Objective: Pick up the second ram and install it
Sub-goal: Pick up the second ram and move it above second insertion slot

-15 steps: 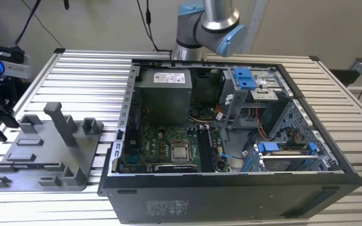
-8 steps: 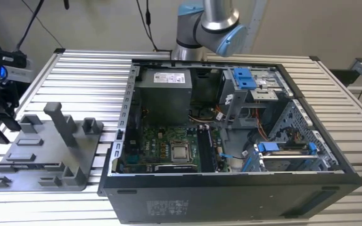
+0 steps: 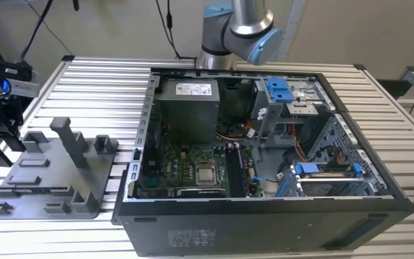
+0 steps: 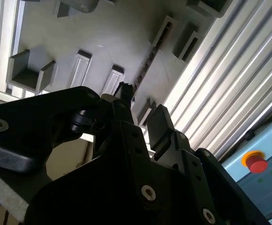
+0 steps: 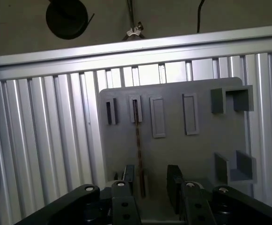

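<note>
The second ram (image 5: 138,140) stands on edge in a slot of the grey tray (image 5: 173,150), showing as a thin brownish strip. In the second wrist view the same strip (image 4: 147,61) runs along its tray slot. My gripper (image 5: 150,180) hovers above the tray, open, with black fingers (image 5: 128,174) on either side of the near end of the ram, not touching it. The ram lies closer to one finger. In the exterior view the gripper (image 3: 4,147) hangs at the left edge, over the tray (image 3: 45,208).
An open black computer case (image 3: 264,226) lies to the exterior view's right of the tray, with the green motherboard (image 3: 185,167) inside. Upright blocks (image 3: 67,140) rise from the tray. Ribbed aluminium table (image 3: 99,86) surrounds both. A red button (image 4: 256,164) sits on a blue box.
</note>
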{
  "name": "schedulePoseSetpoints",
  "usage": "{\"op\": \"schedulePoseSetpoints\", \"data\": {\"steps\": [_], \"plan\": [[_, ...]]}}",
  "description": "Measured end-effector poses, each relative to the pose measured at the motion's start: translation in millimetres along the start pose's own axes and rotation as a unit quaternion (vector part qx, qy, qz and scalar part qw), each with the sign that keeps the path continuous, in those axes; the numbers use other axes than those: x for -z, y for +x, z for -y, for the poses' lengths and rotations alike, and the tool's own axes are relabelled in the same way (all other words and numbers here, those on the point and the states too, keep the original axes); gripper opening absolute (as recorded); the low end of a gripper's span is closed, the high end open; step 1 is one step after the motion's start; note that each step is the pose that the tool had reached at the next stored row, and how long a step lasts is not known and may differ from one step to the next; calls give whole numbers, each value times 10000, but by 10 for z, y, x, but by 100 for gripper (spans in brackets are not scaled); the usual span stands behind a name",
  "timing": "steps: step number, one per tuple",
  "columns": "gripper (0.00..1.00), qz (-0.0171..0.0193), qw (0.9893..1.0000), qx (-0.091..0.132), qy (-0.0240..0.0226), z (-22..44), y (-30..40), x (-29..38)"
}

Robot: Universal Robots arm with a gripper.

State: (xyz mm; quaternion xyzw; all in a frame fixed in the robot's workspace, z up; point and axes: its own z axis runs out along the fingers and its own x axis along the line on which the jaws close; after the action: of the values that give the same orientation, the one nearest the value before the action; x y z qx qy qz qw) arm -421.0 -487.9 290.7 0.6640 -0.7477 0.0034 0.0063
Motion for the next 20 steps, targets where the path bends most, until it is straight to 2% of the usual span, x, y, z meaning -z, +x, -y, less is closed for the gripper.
{"op": "schedulePoseSetpoints", "data": {"steps": [20], "plan": [[42,0,10000,0,1,0,-8,-130]]}}
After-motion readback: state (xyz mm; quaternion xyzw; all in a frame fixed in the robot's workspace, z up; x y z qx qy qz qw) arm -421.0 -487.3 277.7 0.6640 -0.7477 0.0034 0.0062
